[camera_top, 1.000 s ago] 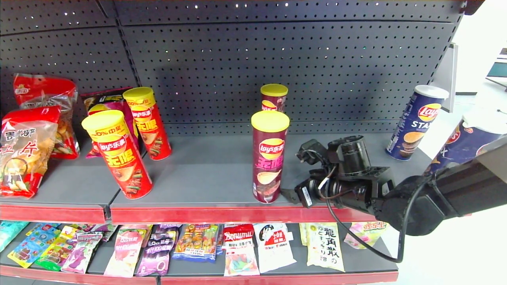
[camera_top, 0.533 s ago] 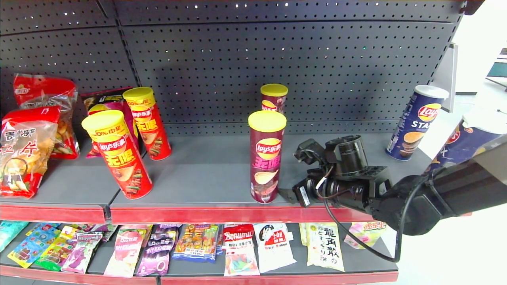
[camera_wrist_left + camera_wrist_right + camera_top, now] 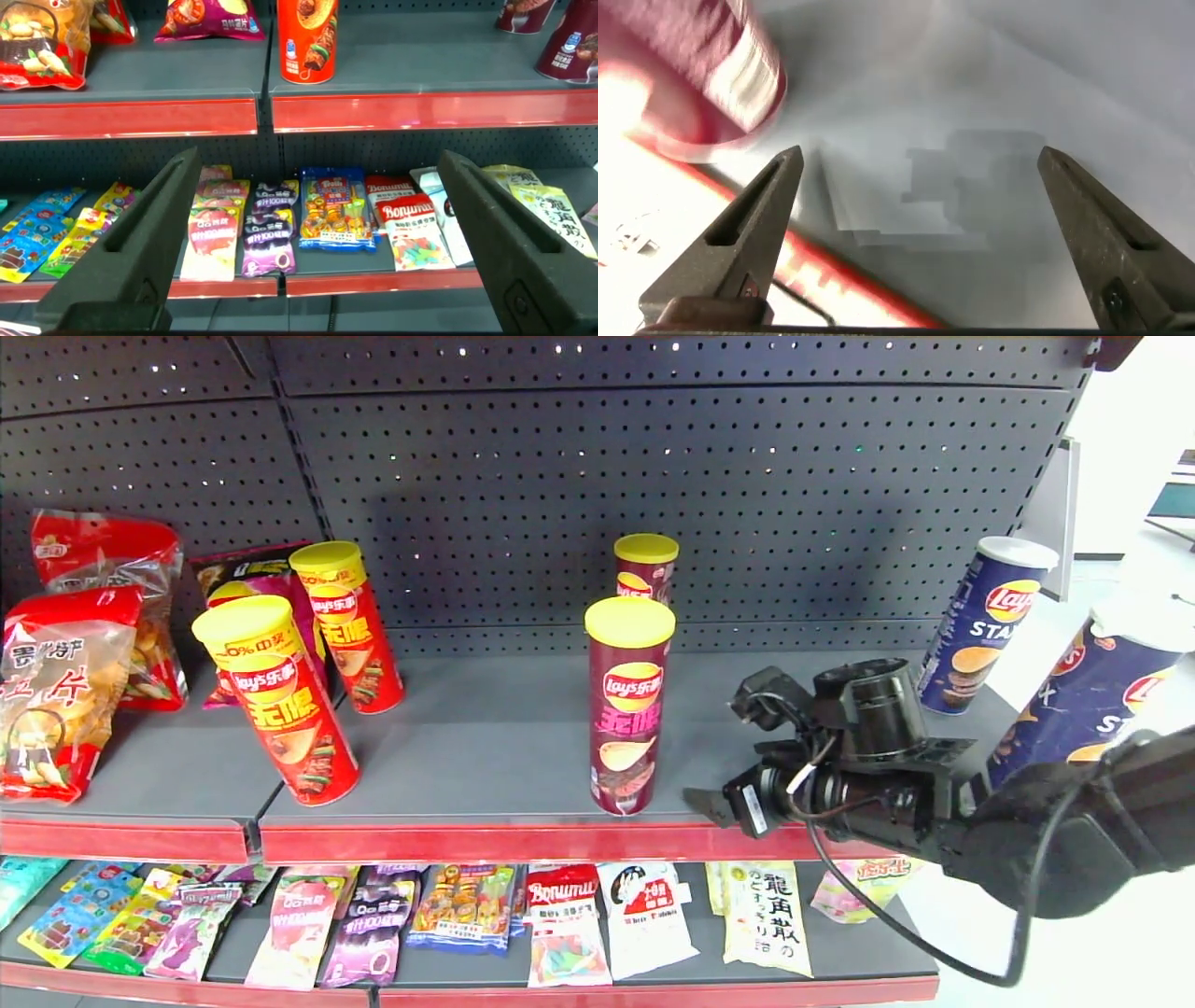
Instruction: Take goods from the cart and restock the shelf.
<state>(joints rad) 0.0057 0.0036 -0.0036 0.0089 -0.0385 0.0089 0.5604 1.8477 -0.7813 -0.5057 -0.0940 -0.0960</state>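
The dark red chip can stands at the front edge of the shelf, outside the right gripper and just beside its tips, toward the robot's left. Its long axis is vertical, yellow lid up. The right jaws are spread and empty. The left gripper, also spread and empty, is farther away. I judge the can is placed, so pulling back must not brush it

Head camera faces the shelf squarely; both wrist cameras view its red edge closer

A shop, its shelf stocked with crisp tubes and snack bags
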